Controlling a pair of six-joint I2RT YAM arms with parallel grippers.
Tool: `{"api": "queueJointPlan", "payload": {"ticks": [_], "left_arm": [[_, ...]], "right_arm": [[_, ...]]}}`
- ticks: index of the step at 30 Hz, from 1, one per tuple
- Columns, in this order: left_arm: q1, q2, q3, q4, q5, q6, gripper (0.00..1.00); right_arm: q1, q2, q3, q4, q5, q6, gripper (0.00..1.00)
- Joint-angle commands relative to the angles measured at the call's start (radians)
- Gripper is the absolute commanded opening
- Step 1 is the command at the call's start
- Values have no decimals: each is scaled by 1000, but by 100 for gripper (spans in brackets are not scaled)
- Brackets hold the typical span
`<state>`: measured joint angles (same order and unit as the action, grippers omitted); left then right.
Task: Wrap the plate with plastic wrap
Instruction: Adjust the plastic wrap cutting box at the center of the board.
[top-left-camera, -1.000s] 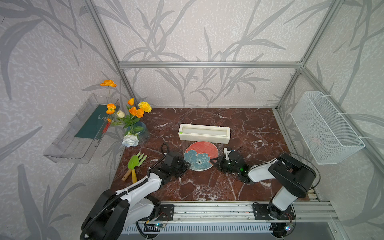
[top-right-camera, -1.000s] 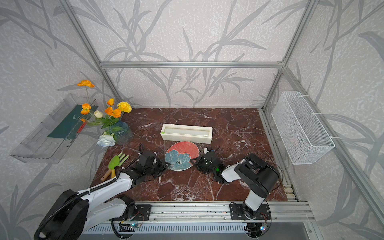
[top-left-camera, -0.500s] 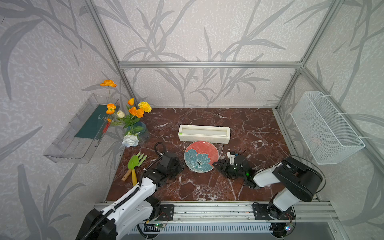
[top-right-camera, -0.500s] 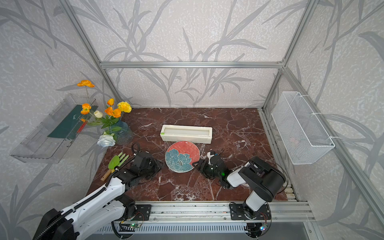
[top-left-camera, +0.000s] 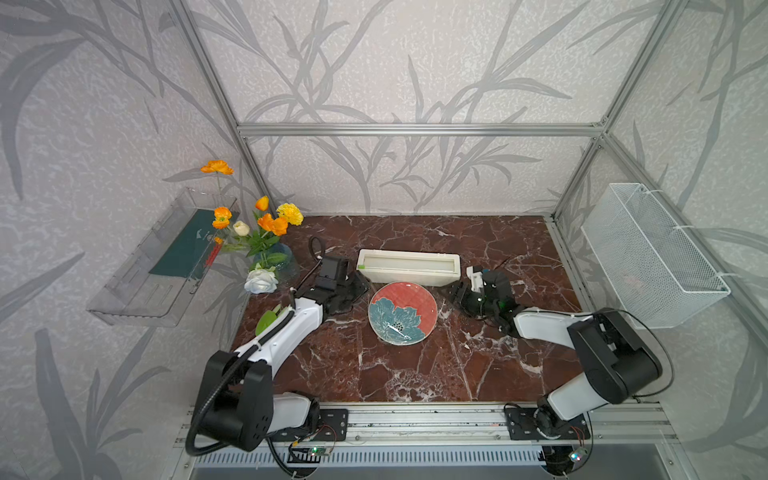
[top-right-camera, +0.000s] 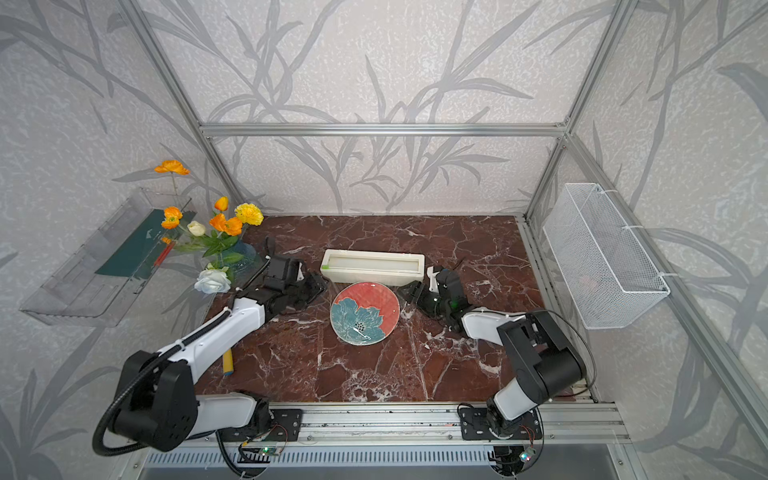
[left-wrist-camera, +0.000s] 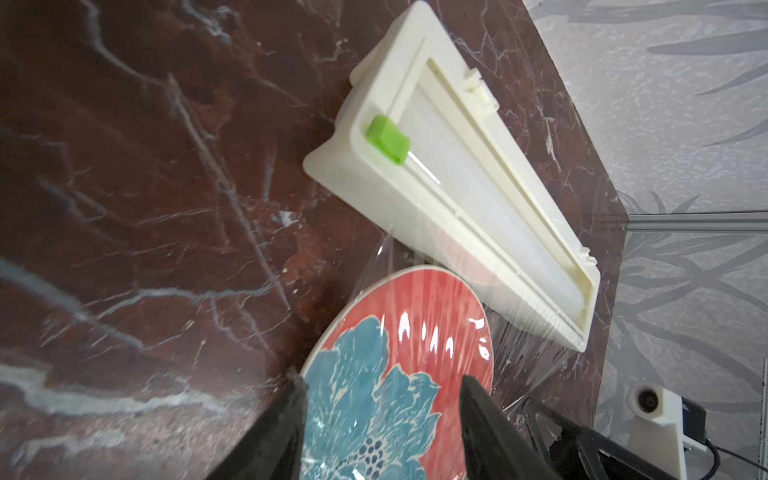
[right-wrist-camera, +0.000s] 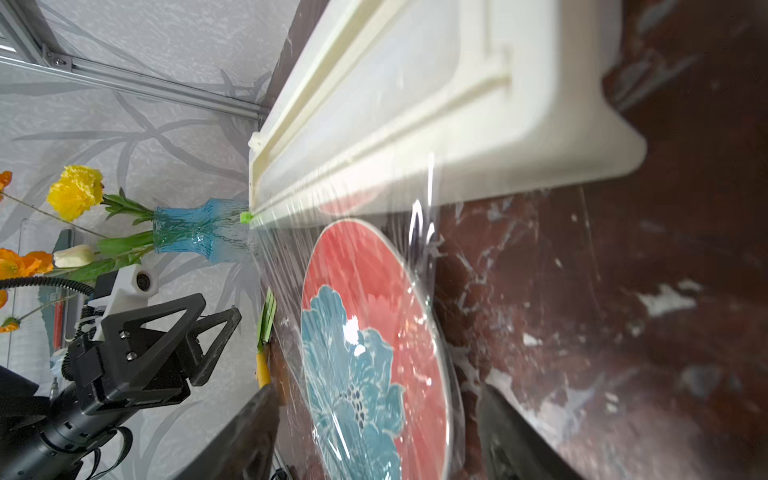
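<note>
At the middle of the surface (top-left-camera: 415, 365), just in front of the dispenser box (top-left-camera: 409, 266), the plate (top-left-camera: 402, 312) lies under plastic wrap (left-wrist-camera: 432, 316) that seems to run back to the box. Best next move, I'd judge: keep the film taut and tuck it under the rim without dragging the plate. The left end effector (left-wrist-camera: 384, 380) and right end effector (right-wrist-camera: 376, 388) are both spread, 1 at each side of the plate, pinching nothing.

Bench (top-left-camera: 374, 365): red-brown marble-patterned top with white veining, surface unobstructed toward the front. Directly on it stand a coral-red plate (top-left-camera: 402, 312) near the middle, a long cream dispenser box (top-left-camera: 409, 267) just behind the plate, a blue glass vase (top-left-camera: 276, 261) of flowers at the left edge, and a green garden tool (top-left-camera: 266, 322), partly hidden, nearer the front on that side. Plastic wrap (left-wrist-camera: 519, 353) runs from the box across the plate and meets the bench beside its rim
</note>
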<state>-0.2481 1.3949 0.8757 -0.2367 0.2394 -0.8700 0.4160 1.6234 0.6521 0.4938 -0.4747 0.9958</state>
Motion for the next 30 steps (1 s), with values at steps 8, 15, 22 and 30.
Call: {"api": "queueJointPlan", "payload": {"ticks": [8,15,22,30], "left_arm": [[74,323,257,-18,93,114,55],[105,412,390,-66,93,152,53],[110,334,404,-130,97,188,53],[109,323,483,-221,17,249,54]], "right_arm": [[-52,173,238,-98,-5,-115,74],[-71,178,312,-197,18,-186,74],[-88,43,310,-419,117,-343,75],[-90,7,372,-555,231,-490,76]]}}
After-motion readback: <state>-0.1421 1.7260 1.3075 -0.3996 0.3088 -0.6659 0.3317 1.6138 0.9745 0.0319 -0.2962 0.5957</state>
